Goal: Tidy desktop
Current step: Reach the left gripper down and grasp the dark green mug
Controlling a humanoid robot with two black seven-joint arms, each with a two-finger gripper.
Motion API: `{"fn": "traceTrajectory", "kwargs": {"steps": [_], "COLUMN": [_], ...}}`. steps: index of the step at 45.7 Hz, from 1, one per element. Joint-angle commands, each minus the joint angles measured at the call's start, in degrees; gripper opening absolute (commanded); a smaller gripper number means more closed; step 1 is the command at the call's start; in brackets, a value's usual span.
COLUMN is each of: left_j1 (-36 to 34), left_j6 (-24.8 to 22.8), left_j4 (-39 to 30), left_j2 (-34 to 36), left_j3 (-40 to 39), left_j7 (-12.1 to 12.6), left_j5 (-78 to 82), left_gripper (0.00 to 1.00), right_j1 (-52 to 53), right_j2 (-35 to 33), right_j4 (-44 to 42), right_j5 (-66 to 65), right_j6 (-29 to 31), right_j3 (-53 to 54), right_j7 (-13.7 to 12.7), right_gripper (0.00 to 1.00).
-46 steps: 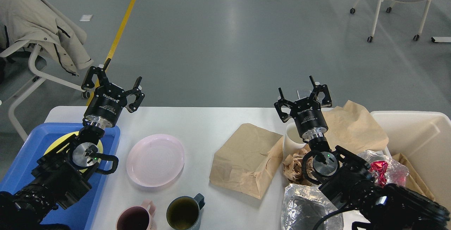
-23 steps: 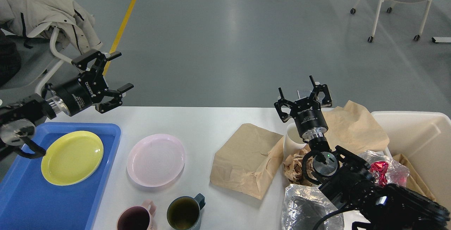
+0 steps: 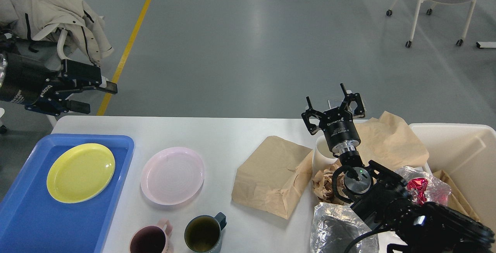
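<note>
White desktop point(image 3: 232, 136) carries a pink plate point(image 3: 172, 175); left gripper point(image 3: 95, 97) hangs far-left, fingers parted, empty; right gripper point(image 3: 334, 104) spread wide, empty.

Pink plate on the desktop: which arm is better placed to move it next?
Probably left: its open gripper is on the pink plate side, near the blue tray. The right gripper hangs over paper bags.
</note>
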Motion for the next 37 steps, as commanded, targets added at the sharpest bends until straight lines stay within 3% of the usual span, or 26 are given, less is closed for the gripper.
{"fn": "traceTrajectory", "kwargs": {"steps": [1,6,15,23,32,37], "left_j1": [-6.27,-7.59,-1.28,8.13,13.76,16.13], "left_j6": [6.87,13.91,18.66,26.75,28.77,31.76], "left_j4": [-7.97,-13.17,-14.23,-15.37,-16.16,-16.16], "left_j2": [-6.3,-13.23,-22.91,-26.26,-28.28,-30.03], "left_j3": [9.5,13.11,12.42,9.52,1.61,-1.2], "left_j7": [-5.44,-5.97,-4.92,1.41,7.38,10.2], "left_j5": [9.12,11.59,13.26,18.09,18.89,19.06], "left_gripper": [1.0,1.0,0.99,0.99,0.96,0.89], "right_j1": [0.0,0.0,0.0,0.0,0.0,0.0], "right_j2": [0.0,0.0,0.0,0.0,0.0,0.0], "right_j4": [0.01,0.01,0.01,0.09,0.09,0.09], "right_j5": [0.01,0.01,0.01,0.01,0.01,0.01], "right_j6": [0.0,0.0,0.0,0.0,0.09,0.09], "right_j3": [0.0,0.0,0.0,0.09,0.09,0.09], "right_j7": [0.0,0.0,0.0,0.0,0.0,0.0], "right_gripper": [1.0,1.0,1.0,1.0,1.0,1.0]}}
